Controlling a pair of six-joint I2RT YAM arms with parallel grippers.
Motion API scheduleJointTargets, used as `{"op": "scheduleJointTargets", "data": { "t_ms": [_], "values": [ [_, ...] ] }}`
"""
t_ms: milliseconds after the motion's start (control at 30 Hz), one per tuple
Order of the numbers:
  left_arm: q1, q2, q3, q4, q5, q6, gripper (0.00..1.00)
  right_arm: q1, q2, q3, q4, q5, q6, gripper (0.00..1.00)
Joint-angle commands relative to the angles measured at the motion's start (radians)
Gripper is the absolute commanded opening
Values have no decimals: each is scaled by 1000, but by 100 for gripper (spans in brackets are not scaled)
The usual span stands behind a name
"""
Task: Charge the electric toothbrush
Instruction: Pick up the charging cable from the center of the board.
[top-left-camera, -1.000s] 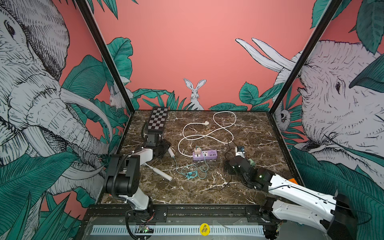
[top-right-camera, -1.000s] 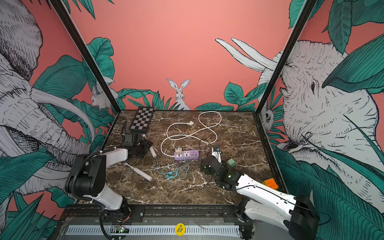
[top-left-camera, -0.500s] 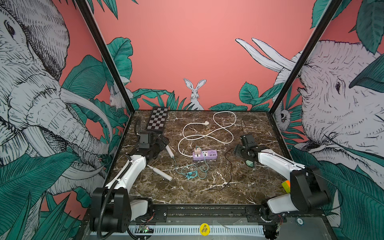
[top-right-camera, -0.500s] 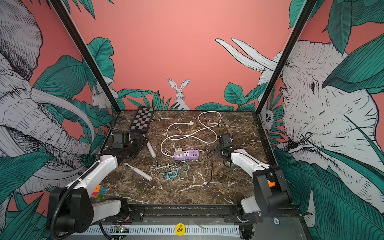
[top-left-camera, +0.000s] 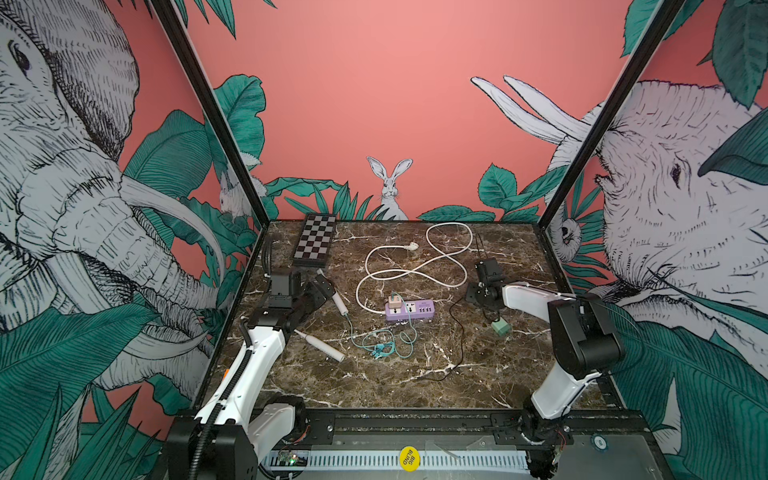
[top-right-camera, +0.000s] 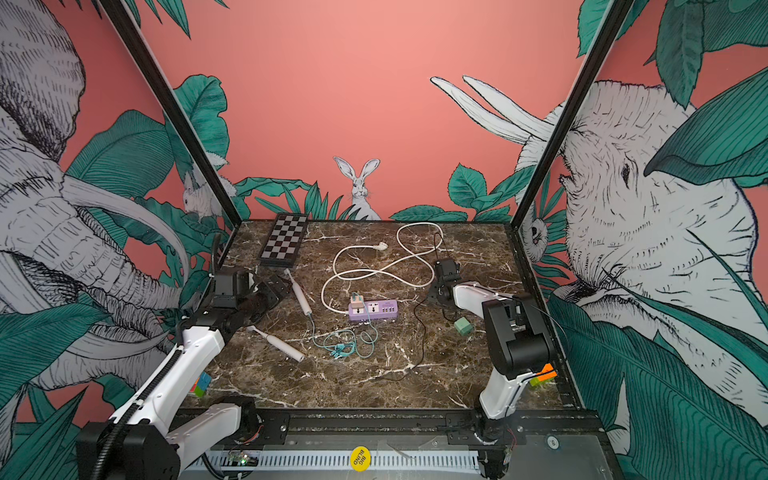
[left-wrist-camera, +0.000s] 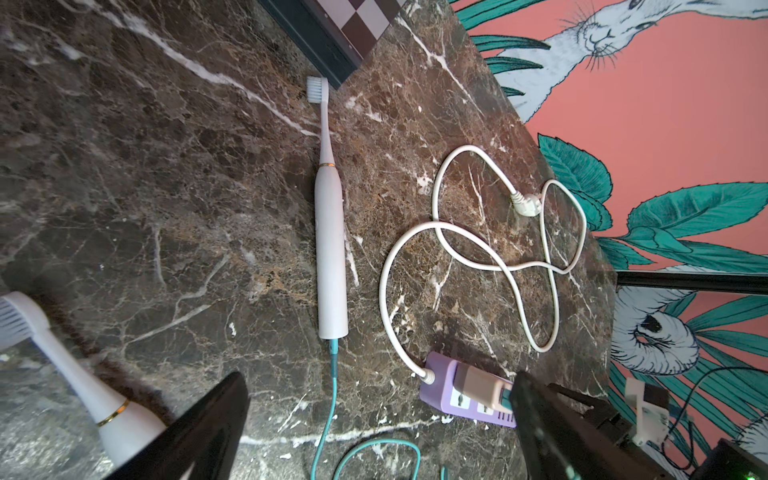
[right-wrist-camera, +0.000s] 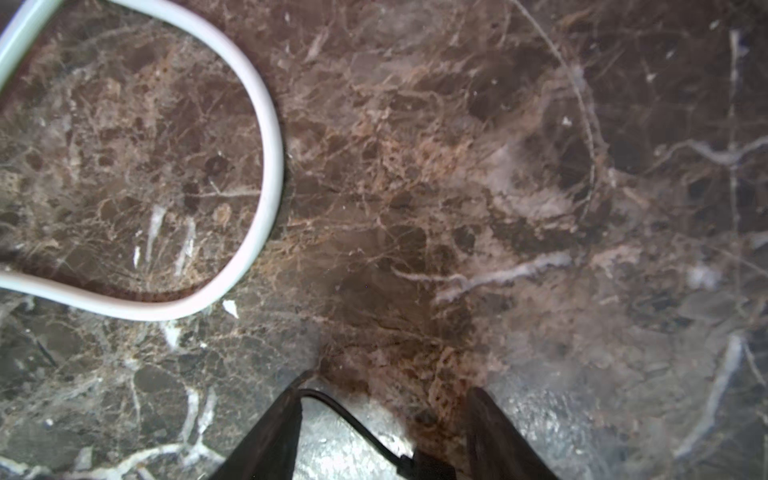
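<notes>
Marble (right-wrist-camera: 457, 166) bare ahead of right end effector (right-wrist-camera: 390, 382), part-open astride black cable (right-wrist-camera: 349, 419); left end effector (left-wrist-camera: 378, 376) wide open beside toothbrush (left-wrist-camera: 330, 249).

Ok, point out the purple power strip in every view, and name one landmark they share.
In a top view: the purple power strip lies just below picture centre, slightly right.
In a top view: it lies just below picture centre.
Left wrist: it sits off to the side of the cabled end of the white electric toothbrush.
Right wrist: not in it.
Shared landmark: the white power cord, which shows in all four views.
</notes>
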Motion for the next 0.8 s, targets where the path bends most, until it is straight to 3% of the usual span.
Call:
{"op": "scheduleJointTargets", "data": {
  "t_ms": [0,200,433,767],
  "values": [
    [-4,-14,-25,-20,-7,24,99,0,11,-18,16,-30,-9,54],
    [-10,3,-40,6,13,9,98,11,-37,-94,36,-92,11,47],
    [-21,9,-39,15,20,5,98,106,-124,-174,-6,-55,40,47],
    [-65,13,-36,16,16,-1,97,139,-182,-238,-36,-76,84,37]
  ]
}}
